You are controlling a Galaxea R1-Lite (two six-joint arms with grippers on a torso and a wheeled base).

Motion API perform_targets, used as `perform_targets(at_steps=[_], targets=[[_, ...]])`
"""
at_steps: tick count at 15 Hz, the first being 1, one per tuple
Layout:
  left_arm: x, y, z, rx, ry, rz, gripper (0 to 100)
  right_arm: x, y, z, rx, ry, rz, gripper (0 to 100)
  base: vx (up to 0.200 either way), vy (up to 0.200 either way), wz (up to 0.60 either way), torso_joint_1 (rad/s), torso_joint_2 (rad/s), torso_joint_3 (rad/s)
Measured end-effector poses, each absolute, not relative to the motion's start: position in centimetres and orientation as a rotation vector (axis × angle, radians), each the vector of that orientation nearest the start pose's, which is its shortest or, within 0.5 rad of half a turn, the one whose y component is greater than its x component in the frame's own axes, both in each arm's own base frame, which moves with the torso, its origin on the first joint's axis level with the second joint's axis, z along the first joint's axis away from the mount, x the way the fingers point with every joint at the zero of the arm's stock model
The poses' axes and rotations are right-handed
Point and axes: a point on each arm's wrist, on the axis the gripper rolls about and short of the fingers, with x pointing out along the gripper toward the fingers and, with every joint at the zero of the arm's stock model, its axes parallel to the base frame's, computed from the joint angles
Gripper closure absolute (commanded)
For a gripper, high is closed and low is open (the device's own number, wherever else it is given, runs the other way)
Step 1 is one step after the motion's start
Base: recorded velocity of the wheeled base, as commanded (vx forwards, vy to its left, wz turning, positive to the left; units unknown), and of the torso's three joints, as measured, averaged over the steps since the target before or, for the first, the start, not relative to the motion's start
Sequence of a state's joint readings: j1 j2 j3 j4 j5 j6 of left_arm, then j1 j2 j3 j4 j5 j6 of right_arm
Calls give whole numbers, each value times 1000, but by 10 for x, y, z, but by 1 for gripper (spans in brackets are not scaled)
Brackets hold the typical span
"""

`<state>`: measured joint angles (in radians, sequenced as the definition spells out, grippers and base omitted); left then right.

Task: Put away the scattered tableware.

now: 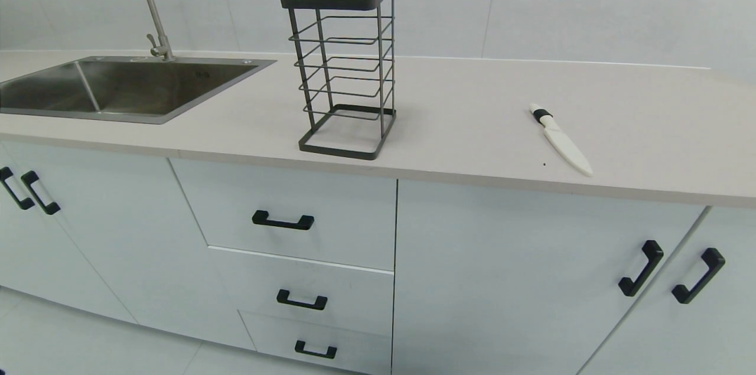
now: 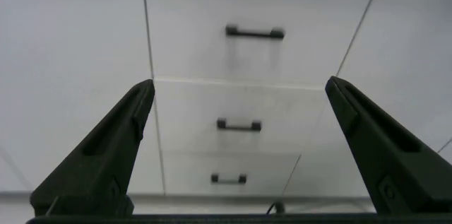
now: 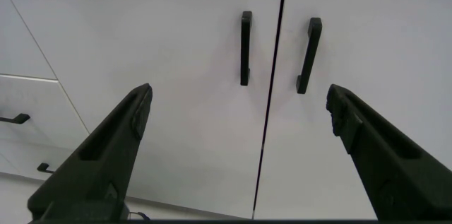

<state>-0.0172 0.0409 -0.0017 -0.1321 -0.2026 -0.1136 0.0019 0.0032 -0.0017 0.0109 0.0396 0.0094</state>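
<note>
While left gripper (image 2: 240,86) and right gripper (image 3: 240,93) gape wide, a clumsy pinch could skid the flat knife (image 1: 560,139) off the counter (image 1: 472,97).

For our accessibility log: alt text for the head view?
A white knife lies flat on a pale countertop, right of an upright black wire rack. A steel sink with a faucet is at far left; white drawers with black handles below.

Sink (image 1: 147,87), upper left: its left part is cut off by the frame edge. Table (image 1: 472,103): runs out past both side edges. Dark speck (image 1: 544,164) beside the knife (image 1: 561,140), right of centre: too small to identify. Top drawer handle (image 2: 255,33): sharp.
</note>
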Motion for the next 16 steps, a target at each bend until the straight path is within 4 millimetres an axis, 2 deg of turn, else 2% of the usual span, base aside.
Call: perform_targets(at_steps=[5,16], targets=[[-23,-2,78,47,-25,-110,0,-23,1,75,10,13,41,0,0,0,0,0,0,0],[-23,-2,75,24,0,-86,0,-23,1,75,9,13,41,0,0,0,0,0,0,0]])
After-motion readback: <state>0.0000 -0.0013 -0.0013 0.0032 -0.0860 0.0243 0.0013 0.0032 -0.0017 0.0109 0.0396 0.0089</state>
